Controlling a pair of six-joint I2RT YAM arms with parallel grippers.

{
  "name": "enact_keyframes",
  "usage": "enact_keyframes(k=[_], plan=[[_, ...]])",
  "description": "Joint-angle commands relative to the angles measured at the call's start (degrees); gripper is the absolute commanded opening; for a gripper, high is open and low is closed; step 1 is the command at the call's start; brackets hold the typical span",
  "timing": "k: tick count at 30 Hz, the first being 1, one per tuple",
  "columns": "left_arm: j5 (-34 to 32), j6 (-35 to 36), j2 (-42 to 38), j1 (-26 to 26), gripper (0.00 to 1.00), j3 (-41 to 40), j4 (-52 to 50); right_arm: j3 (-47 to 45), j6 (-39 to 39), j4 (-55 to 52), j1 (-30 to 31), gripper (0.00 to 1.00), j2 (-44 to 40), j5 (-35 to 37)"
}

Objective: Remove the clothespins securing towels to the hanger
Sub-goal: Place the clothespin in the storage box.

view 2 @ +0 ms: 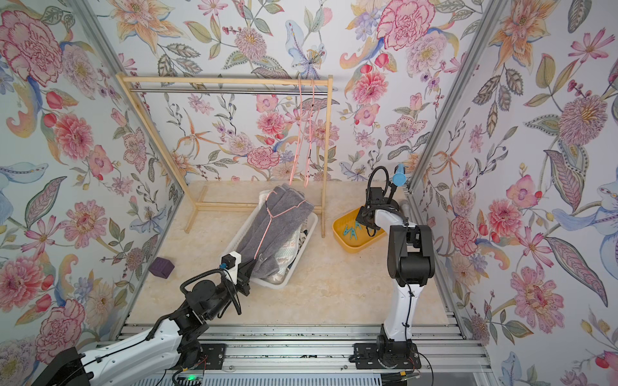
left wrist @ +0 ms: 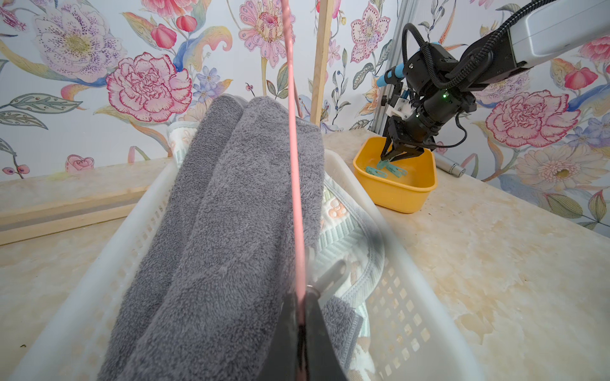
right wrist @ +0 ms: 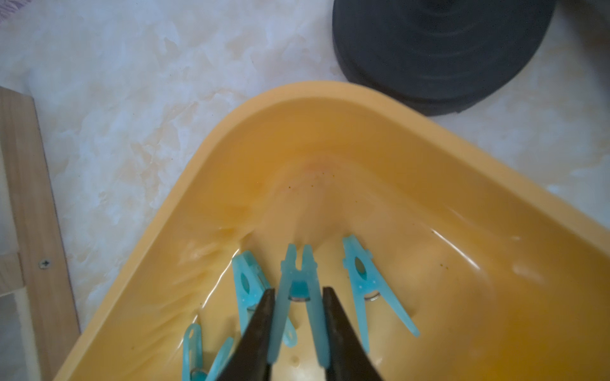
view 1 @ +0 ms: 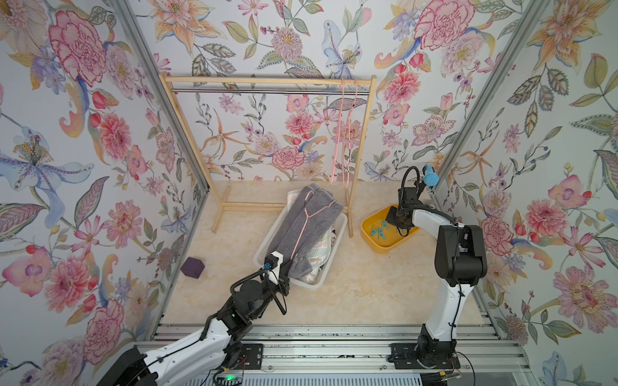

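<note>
Left gripper (left wrist: 302, 297): we see it clamped on the pink hanger (left wrist: 293, 148), over the grey towel (left wrist: 231, 198), frame centre.
Right gripper (right wrist: 298, 289): pinching one clothespin (right wrist: 298, 270) inside the yellow tub (right wrist: 330, 132).
Loose clothespins (right wrist: 359, 280): lying in that tub, lower frame.

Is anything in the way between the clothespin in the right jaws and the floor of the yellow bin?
Nothing visible blocks it. The clothespin, between the jaws of the right gripper, is inside the open yellow bin, near its floor. Other clothespins lie close beside it, so it may land against one.
</note>
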Motion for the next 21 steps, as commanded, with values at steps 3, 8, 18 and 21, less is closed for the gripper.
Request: enact_keyframes(k=[3,8,18,21], plan=[[-1.5,0.9,-0.6,-0.4,0.0,1.2,1.1,2.1,-1.5,-3.6,-1.1,0.64,0.2,-2.8],[-1.5,1.0,-0.7,-0.4,0.0,1.1,1.2,0.7,-1.2,-4.0,-1.5,1.0,-6.2,-6.3],[-2.2,1.1,-0.2,-0.4,0.0,0.9,2.1,-13.3,9.9,-0.4,0.3,1.0,-25.5,-19.2],[-2.1,1.2,0.9,-0.4,0.0,0.9,3.2,-18.2,15.8,1.3,2.5,0.97,-31.4,-23.0]])
